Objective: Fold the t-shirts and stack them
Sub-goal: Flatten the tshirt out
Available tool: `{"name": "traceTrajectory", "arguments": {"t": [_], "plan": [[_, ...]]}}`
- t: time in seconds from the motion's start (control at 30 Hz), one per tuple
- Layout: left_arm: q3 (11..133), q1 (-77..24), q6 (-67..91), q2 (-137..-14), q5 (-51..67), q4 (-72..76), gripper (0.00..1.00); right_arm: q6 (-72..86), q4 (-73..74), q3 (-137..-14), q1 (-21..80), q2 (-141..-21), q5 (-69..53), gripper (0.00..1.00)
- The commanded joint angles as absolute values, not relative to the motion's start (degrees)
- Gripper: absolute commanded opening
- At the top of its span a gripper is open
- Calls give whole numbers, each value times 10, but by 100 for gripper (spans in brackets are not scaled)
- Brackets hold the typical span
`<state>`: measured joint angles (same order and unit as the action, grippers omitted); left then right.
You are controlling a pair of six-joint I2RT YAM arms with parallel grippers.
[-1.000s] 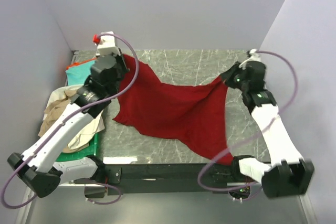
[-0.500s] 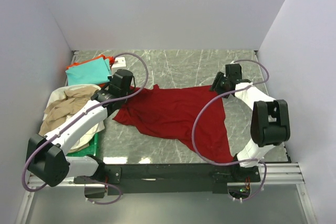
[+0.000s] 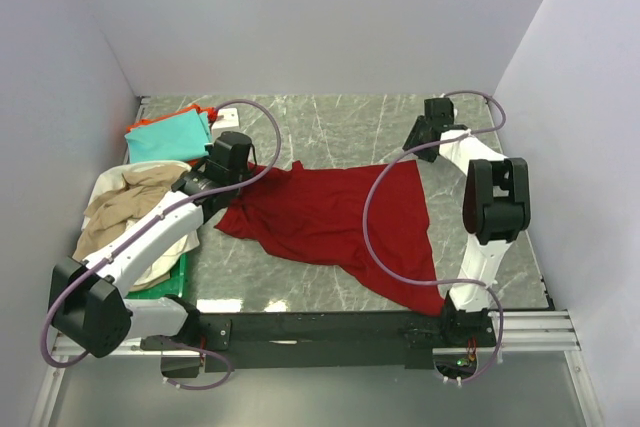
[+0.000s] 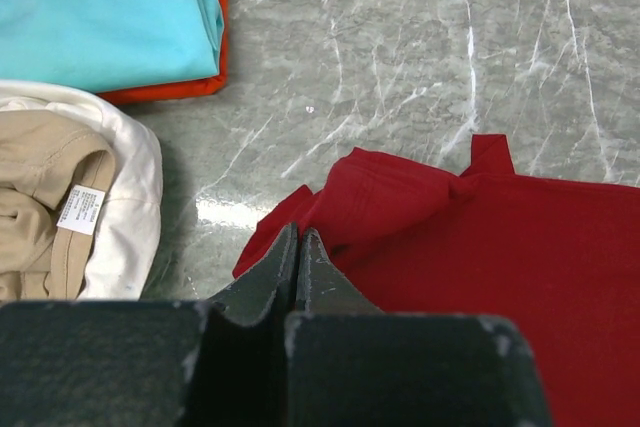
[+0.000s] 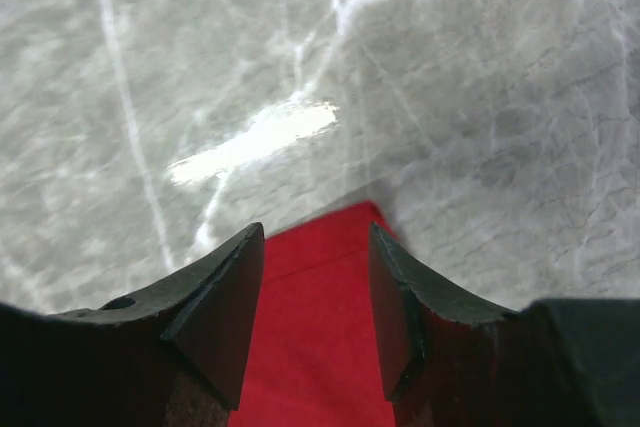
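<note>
The red shirt (image 3: 340, 217) lies spread on the grey marble table (image 3: 340, 122), with pale walls (image 3: 300, 17) around. Only the left wrist view shows the left gripper (image 4: 298, 252) pinching its bunched edge, and a white tag (image 4: 80, 209) on the beige shirt (image 4: 40, 162) (too small to read). The right wrist view shows the right gripper (image 5: 315, 237) spread above a red corner.

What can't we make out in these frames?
- Left wrist: whether the shut left gripper pinches the red shirt; its own fingertips hide the contact.
- Top view: green tray mostly buried under the beige shirt.
- Left wrist: orange shirt shows only edges beneath the teal shirt.
</note>
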<state>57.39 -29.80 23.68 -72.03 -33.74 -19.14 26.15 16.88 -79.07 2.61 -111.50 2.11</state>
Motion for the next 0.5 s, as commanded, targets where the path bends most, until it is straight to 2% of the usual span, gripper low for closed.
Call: {"name": "traceTrajectory", "arguments": {"t": [0.0,0.47], "plan": [[577,-294,243,-700,-329,-172,0,257,193,-819,22,-1131,55,52],[573,-292,246,-693,-322,-172,0,252,257,-874,20,-1182,51,52]]}}
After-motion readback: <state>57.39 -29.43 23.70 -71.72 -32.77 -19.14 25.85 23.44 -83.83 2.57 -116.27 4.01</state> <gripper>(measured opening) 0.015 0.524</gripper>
